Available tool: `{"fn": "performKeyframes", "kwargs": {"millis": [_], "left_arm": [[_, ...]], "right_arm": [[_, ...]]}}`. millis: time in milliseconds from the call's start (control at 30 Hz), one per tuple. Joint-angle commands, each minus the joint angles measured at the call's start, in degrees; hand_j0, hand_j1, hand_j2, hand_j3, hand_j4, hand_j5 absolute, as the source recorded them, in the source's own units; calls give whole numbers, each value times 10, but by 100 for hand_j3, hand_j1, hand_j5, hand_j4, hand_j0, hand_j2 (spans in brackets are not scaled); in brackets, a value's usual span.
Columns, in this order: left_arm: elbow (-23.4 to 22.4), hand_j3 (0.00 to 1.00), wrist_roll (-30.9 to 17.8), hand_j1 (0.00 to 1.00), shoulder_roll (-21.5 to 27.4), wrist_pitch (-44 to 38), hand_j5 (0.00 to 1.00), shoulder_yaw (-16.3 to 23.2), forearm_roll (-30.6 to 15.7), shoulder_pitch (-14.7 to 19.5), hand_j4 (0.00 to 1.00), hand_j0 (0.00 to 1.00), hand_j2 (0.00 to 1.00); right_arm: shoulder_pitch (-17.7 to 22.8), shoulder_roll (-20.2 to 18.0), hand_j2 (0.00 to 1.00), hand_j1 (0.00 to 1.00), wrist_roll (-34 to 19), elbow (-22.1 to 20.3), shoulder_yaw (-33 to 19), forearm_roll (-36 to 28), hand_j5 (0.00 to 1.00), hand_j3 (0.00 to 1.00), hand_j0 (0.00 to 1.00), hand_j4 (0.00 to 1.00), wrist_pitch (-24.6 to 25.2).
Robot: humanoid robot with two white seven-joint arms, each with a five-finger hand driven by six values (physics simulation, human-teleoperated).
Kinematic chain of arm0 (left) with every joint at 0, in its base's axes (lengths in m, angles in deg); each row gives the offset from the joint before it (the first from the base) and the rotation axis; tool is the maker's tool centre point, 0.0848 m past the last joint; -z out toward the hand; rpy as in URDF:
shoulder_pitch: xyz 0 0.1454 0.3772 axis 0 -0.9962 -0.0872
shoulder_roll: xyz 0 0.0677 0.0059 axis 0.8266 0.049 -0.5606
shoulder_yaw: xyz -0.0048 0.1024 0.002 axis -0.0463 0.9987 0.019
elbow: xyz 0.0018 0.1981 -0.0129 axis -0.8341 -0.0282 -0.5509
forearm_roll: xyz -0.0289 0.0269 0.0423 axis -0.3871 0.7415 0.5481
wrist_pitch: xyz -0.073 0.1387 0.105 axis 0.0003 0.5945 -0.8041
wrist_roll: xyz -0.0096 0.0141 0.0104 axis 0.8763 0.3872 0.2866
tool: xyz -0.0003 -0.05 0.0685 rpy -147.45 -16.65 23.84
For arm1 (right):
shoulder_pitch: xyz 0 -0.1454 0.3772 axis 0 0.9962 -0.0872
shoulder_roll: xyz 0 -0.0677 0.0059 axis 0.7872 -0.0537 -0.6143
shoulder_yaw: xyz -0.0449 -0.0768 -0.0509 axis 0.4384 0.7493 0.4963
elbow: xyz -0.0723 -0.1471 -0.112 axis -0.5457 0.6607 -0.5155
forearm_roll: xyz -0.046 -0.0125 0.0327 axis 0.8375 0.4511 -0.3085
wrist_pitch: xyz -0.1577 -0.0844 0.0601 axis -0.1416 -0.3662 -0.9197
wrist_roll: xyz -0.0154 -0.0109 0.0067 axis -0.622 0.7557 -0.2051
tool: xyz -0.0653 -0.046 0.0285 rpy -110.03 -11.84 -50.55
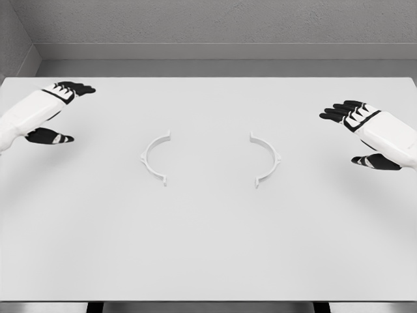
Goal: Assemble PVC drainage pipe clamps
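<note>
A wide white surface (pixel 208 248) is seen, bounded behind by a grey wall (pixel 215 23). Two white half-ring clamp pieces are laid flat near its middle, apart, open sides facing: the left clamp half (pixel 154 158) and the right clamp half (pixel 267 160). The left robot hand (pixel 55 111) and right robot hand (pixel 361 134) are held above the surface's outer edges, fingers spread, nothing grasped.

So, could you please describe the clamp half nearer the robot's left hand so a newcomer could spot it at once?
On the white table, two thin white half-rings lie near the middle, apart, open sides facing. The left clamp half is the one on the left hand side. Unlike the right clamp half, it bulges left, like a "C".
</note>
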Motion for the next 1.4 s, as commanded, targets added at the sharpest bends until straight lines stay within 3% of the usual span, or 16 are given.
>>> {"fn": "performKeyframes", "kwargs": {"millis": [0, 167, 233, 300, 333, 400, 467, 667, 1167, 1367], "left_arm": [[3, 100, 0, 100, 1, 0, 100, 3, -4, 0, 100, 100, 100], [5, 100, 0, 100, 0, 0, 100, 26, -5, 2, 100, 100, 100], [11, 100, 0, 100, -12, 0, 100, 36, -4, 0, 100, 100, 100], [11, 100, 0, 100, -13, 0, 100, 45, -4, 0, 100, 100, 100], [11, 100, 0, 100, -12, 0, 100, 46, -5, -1, 100, 100, 100], [11, 100, 0, 100, -12, 0, 100, 50, -3, -1, 100, 100, 100], [11, 100, 0, 100, -12, 0, 100, 50, -2, 1, 100, 100, 100], [10, 100, 0, 100, -32, 0, 100, 60, -1, 13, 100, 100, 100], [0, 100, 0, 100, -75, 0, 100, 95, -1, 50, 100, 100, 100], [-38, 100, 0, 100, -95, 0, 100, 99, -1, 55, 100, 100, 100]], "right_arm": [[0, 0, 100, 100, 2, 0, 0, -4, 100, 100, 100, 100, 1], [-10, 21, 100, 100, -1, 1, 3, 26, 100, 100, 100, 100, 1], [-45, 24, 100, 100, -2, 10, 34, 36, 100, 100, 100, 100, 1], [-95, 26, 100, 100, -1, 52, 84, 65, 100, 100, 100, 100, 1], [-143, 26, 100, 100, -1, 95, 133, 68, 100, 100, 100, 100, 1], [-147, 41, 100, 100, 0, 117, 142, 81, 100, 100, 100, 100, 1], [-149, 81, 100, 100, 0, 141, 142, 103, 100, 100, 100, 100, 1], [-157, 130, 100, 100, 2, 144, 142, 101, 100, 100, 100, 100, 1], [-166, 166, 100, 100, 0, 201, 142, 100, 100, 100, 100, 100, 1], [-171, 179, 100, 100, -1, 213, 149, 100, 100, 100, 100, 100, 1]]}}
